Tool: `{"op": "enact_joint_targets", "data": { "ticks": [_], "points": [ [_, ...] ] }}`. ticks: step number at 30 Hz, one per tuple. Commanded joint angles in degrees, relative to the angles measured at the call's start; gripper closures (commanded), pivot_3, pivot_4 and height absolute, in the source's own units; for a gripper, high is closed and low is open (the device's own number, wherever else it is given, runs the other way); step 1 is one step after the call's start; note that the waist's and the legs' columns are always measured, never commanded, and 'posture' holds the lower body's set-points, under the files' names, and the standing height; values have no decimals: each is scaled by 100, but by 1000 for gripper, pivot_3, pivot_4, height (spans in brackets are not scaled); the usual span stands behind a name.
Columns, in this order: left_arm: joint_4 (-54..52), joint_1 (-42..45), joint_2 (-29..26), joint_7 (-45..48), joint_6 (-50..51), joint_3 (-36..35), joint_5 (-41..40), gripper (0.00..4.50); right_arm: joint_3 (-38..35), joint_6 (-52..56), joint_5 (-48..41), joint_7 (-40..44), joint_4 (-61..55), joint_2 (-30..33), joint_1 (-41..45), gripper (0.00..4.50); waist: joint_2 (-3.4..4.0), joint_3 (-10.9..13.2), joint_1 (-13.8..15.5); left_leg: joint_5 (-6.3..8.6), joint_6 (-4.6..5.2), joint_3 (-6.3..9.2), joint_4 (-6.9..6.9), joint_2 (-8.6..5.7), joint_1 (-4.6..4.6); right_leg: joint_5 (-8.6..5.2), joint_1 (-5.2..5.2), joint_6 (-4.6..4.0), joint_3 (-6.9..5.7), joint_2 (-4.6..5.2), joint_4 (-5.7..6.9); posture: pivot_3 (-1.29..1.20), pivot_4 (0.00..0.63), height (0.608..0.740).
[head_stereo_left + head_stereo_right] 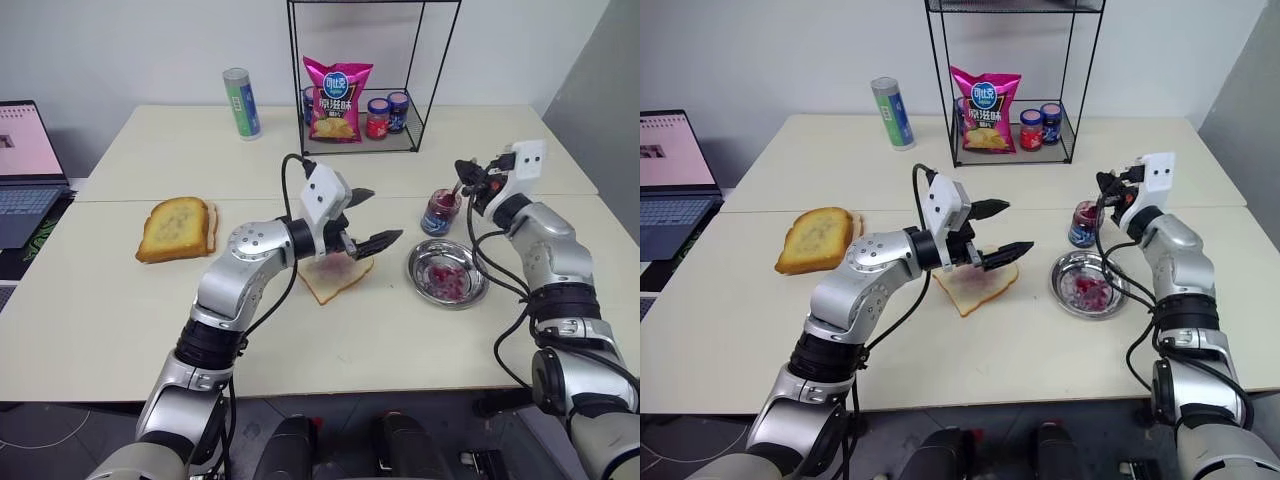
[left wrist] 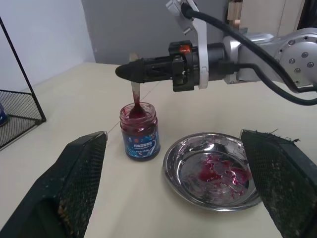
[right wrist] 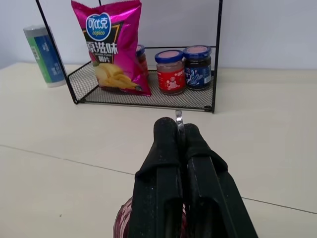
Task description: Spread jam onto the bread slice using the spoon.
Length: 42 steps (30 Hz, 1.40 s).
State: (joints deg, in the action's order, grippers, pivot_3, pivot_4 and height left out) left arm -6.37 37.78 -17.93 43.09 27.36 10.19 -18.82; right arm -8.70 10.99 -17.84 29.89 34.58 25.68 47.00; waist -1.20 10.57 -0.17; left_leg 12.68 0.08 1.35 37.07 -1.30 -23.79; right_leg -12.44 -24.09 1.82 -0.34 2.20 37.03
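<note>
Nearest us, our left gripper (image 1: 368,218) hangs with its black fingers spread wide and empty, well above the bread slice (image 1: 336,277), which lies on the table (image 1: 100,320) near the middle of the front half, closer to the front edge than the back. The slice is pale with a purple-red stain at its centre; we judge it soft and light, likely to slide or tear under a dragged spoon, so pinning a crust corner would seem wise. The spoon (image 2: 134,88) is slim, stiff metal and probably slick where jam coats it; our right gripper (image 2: 130,71) has its fingers pressed together on the upper handle, bowl dipped straight down into the open glass jam jar (image 1: 440,211), which stands toward the right side of the table, just behind the steel dish (image 1: 447,272). The jam (image 2: 136,112) looks thick and glossy, and smears of it lie in the dish too. We would keep the grip high on the handle, clear of the sticky end. The left wrist view shows the spoon's bowl inside the jar's mouth, which the head views leave too small to read; the right wrist view gives the wire rack (image 3: 148,96) at the back edge, holding a pink crisp bag (image 3: 111,47) and capped jars (image 3: 171,71). Toasted slices (image 1: 178,229) sit toward the left edge.
</note>
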Motion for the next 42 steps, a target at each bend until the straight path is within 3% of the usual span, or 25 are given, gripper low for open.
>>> {"op": "enact_joint_targets", "data": {
  "ticks": [1,21,42],
  "points": [
    [-255,45,-21,-58,3,-113,-35,0,-24,-70,97,27,28,-20,145,4455,0,0,0,0,0,0,0,0,0,0,0,0,0,0,0,0,150,740],
    [-214,99,5,-101,-33,-113,-11,0,-1426,1817,-1240,-919,-179,-450,509,4455,0,0,0,0,0,0,-1,0,1,0,0,-1,0,0,2,0,150,740],
    [-47,125,15,-35,-186,-101,15,0,-2276,2339,-1982,-1682,-188,-373,747,4455,0,0,-1,0,0,-1,-1,0,0,0,0,-1,0,0,3,0,150,740]
  ]
}}
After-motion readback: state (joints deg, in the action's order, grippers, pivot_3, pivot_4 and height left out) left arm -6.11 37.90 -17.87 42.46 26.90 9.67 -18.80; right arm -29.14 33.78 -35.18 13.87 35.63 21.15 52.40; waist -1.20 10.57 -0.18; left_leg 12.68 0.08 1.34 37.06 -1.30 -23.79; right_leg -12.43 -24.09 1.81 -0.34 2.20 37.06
